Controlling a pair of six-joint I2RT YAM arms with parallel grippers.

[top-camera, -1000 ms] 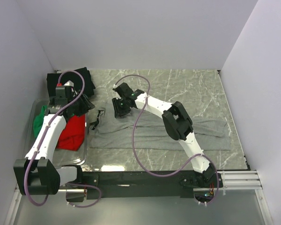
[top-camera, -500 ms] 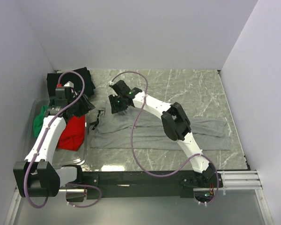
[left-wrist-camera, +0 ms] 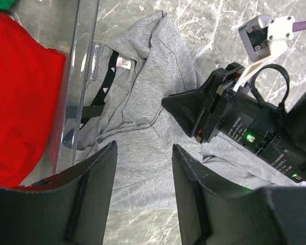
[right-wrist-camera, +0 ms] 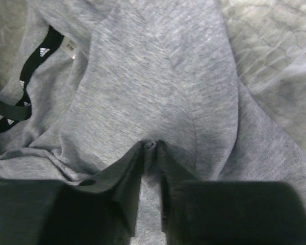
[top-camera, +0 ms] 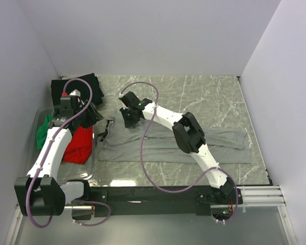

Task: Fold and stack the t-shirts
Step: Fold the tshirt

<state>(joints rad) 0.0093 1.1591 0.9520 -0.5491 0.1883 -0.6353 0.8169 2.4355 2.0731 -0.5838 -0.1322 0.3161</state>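
The heather-grey t-shirt (top-camera: pixel 168 148) lies folded in a long band across the marble table, its dark collar (right-wrist-camera: pixel 35 56) at the left end. My right gripper (top-camera: pixel 128 118) is down on the shirt just right of the collar. Its fingers are shut on a small pinch of grey fabric (right-wrist-camera: pixel 150 145). My left gripper (left-wrist-camera: pixel 144 148) hovers open over the shirt's left end, beside the tray, with nothing between its fingers. A red t-shirt (top-camera: pixel 79 145) and a green one (top-camera: pixel 42 131) lie in the tray. A black one (top-camera: pixel 74 87) sits behind it.
A clear plastic tray (left-wrist-camera: pixel 81 66) stands along the table's left side, its wall close to the shirt collar. The right arm's purple cable (top-camera: pixel 143 153) loops over the shirt. White walls close in the back and both sides.
My right gripper has shifted a little to the left along the shirt and closed on a fold of grey fabric. The left gripper has stayed open and almost still.
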